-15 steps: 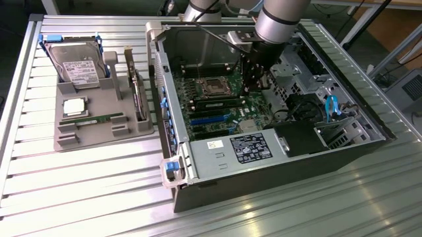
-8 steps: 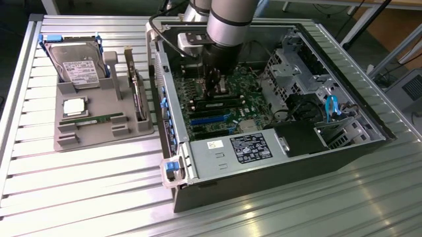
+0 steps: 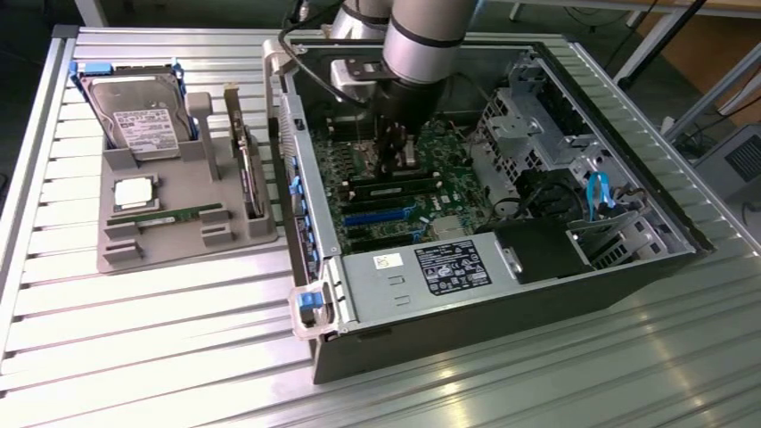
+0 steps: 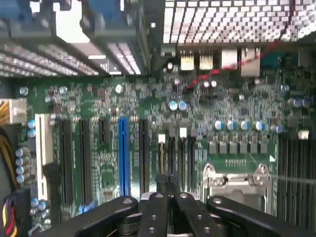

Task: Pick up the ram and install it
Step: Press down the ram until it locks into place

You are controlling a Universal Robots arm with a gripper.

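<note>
Ram [image 3: 167,217]: we find one stick flat on the tray [image 3: 119,257], long axis across, well apart from the gripper [image 4: 168,180] toward the exterior view's left | gripper: pressed together, and we cannot tell if it pinches anything | below: motherboard [image 4: 98,98] slots | room: case [image 3: 393,330] walls close.
</note>
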